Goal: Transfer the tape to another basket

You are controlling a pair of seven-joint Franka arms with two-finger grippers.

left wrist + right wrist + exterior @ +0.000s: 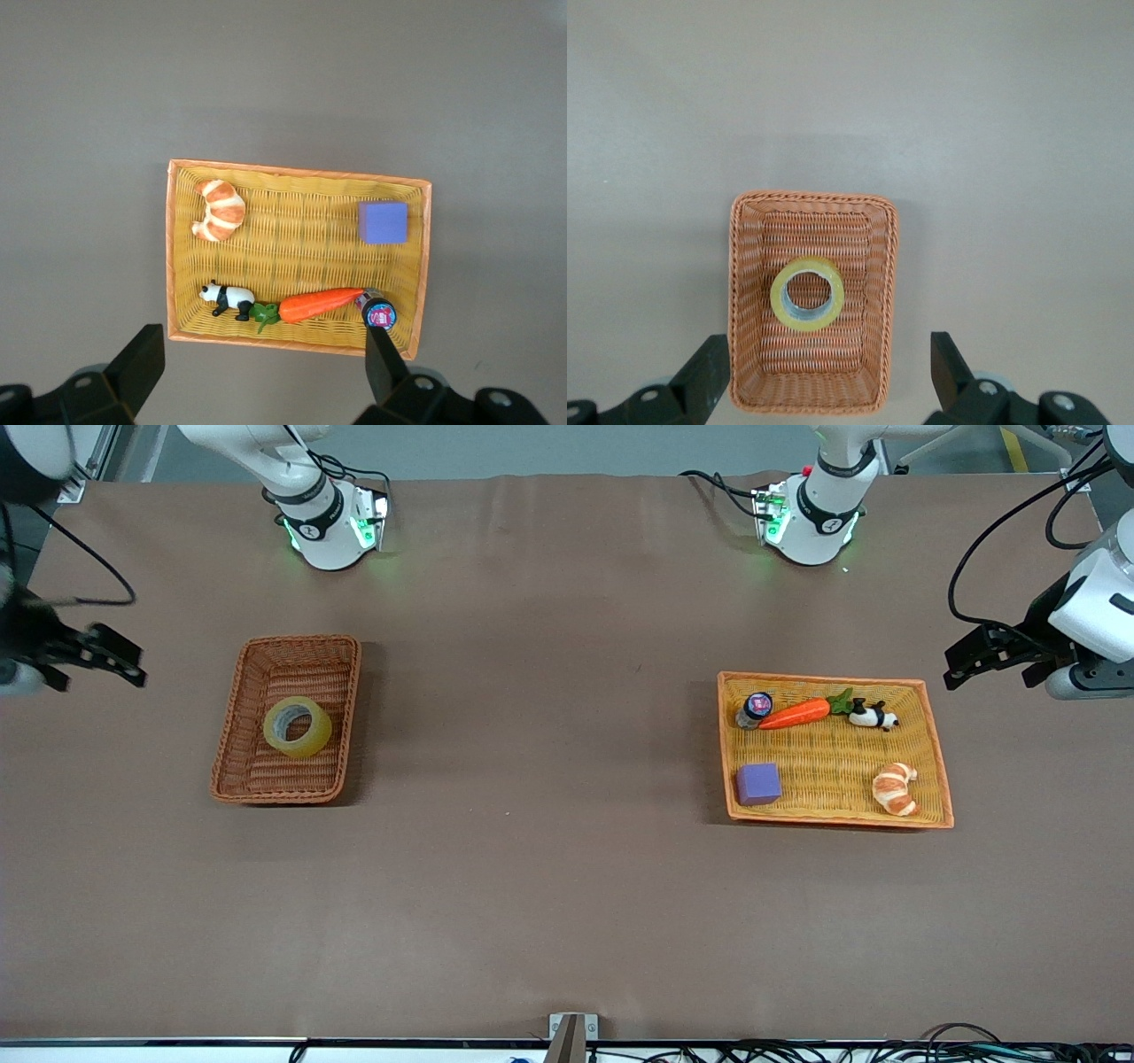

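In the front view, the tape lies flat inside the basket, a reddish-brown wicker one standing on the brown table toward the right arm's end. The roll sits near the middle of the basket floor, its hole facing up. Toward the left arm's end of the table stands a wider yellow tray with an orange rim. In it lie a carrot toy, a small panda figure just beside the carrot's green top, a dark round cap touching the carrot's tip, a purple block and a croissant toy; the block and croissant are nearer to the camera than the other three. The right claw hangs in the air at the right arm's end of the table, apart from the basket, fingers spread and empty. The left claw hangs in the air at the left arm's end, beside the tray, fingers also spread and empty.

In the left wrist view, the left claw shows two dark fingers set wide apart with nothing between them, and the tray lies below with all five things in it.

In the right wrist view, the right claw likewise shows its fingers wide apart and empty, high over the basket, where the tape rests with its grey core visible.
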